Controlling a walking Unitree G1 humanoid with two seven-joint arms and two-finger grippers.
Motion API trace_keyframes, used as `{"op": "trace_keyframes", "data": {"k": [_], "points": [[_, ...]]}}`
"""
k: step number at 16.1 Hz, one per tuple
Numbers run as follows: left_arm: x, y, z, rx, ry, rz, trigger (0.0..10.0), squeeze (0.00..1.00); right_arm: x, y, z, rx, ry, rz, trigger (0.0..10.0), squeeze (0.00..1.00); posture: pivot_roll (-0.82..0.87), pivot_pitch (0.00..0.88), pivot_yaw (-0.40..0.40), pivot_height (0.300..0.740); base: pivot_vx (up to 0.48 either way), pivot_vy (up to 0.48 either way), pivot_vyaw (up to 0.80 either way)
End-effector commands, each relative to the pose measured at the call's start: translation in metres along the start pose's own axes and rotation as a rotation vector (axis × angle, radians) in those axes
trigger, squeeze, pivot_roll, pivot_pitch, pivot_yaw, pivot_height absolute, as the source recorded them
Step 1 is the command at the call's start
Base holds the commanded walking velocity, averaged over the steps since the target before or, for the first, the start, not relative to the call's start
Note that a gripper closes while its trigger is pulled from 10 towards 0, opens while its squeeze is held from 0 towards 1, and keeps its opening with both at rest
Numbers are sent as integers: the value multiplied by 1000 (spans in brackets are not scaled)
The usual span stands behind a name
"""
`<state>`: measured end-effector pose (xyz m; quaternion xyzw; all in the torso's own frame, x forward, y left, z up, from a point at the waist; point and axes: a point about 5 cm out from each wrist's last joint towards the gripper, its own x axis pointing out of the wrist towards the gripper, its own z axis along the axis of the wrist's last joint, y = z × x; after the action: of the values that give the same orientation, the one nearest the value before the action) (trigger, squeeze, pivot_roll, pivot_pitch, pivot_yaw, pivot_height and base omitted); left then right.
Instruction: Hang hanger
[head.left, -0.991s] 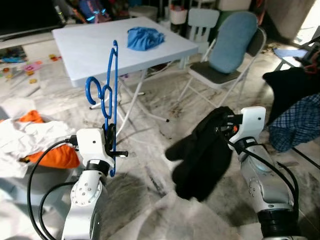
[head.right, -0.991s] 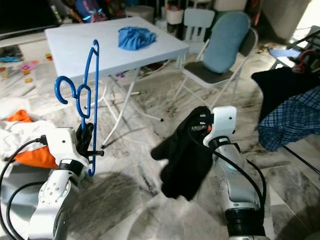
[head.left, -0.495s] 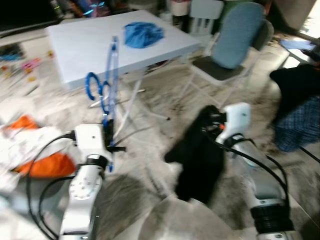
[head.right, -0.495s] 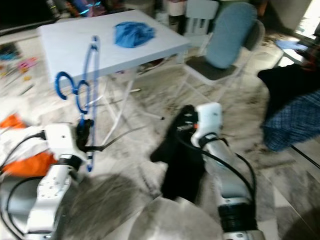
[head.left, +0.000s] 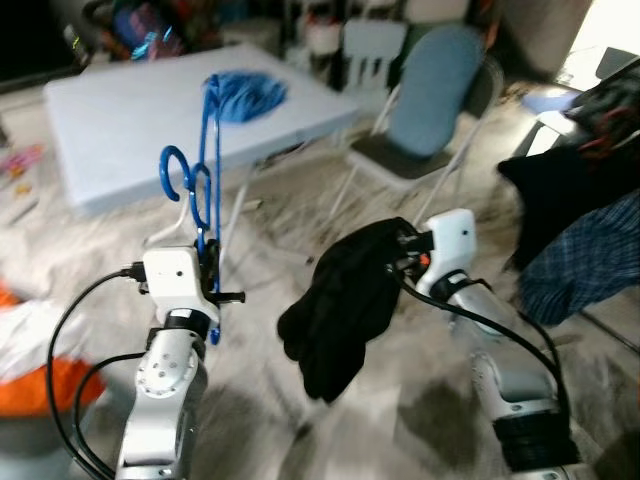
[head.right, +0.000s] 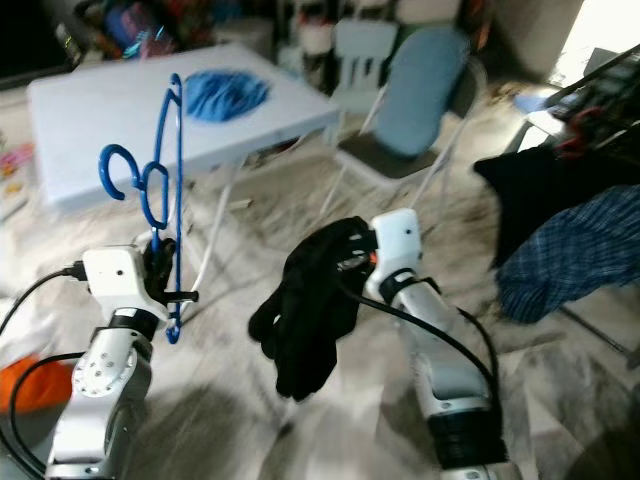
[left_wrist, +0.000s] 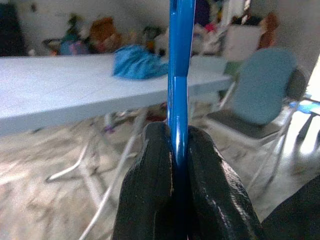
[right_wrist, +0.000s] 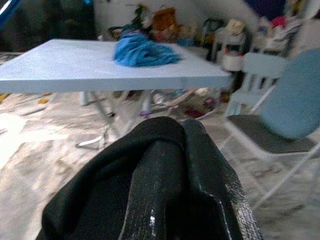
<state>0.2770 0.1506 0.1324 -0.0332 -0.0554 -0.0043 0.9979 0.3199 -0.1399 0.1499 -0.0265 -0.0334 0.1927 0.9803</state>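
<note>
Marbled grey floor (head.left: 250, 400) runs across the scene; frames slightly blurred. A pale blue folding table (head.left: 110, 130) stands ahead and to the left, with a crumpled blue cloth (head.left: 243, 93) lying near the tabletop's far right corner. To the right of the table stands a folding chair (head.left: 420, 120) with a blue-grey back and dark seat. At the right edge of the head views, dark and blue plaid garments (head.left: 575, 215) hang; what carries them cannot be told. An orange cloth (head.left: 40, 375) lies in a grey tub at the lower left. A black garment (head.left: 340, 305) hangs limp in front of the right arm, bunched at the top where the right gripper (right_wrist: 192, 165) pinches it; in the right wrist view the fingers (right_wrist: 210, 185) sit close together with black fabric folded over and between them, so they are clamped on the garment. The left gripper (left_wrist: 174, 180) is raised at the lower left, in front of the table's near edge, and holds the blue hanger (head.left: 205, 170) upright, edge-on to the camera, hook curling to the left. In the left wrist view both fingers (left_wrist: 145, 190) press against the hanger's thin blue bar from either side, narrow gap, bar between them.
</note>
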Motion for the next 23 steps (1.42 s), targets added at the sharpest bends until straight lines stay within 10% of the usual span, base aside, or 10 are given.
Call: {"op": "trace_keyframes", "data": {"k": [1,23], "points": [[2,-4,3,-1,-14,-6,10000,0,1,-7,12,-14,-43,-15,10000,0,-85,0,6,740,465,0,800],[7,-3,2,-3,-12,32,10000,0,5,-7,15,46,-58,19,10000,0,-87,0,2,740,445,28,92]]}}
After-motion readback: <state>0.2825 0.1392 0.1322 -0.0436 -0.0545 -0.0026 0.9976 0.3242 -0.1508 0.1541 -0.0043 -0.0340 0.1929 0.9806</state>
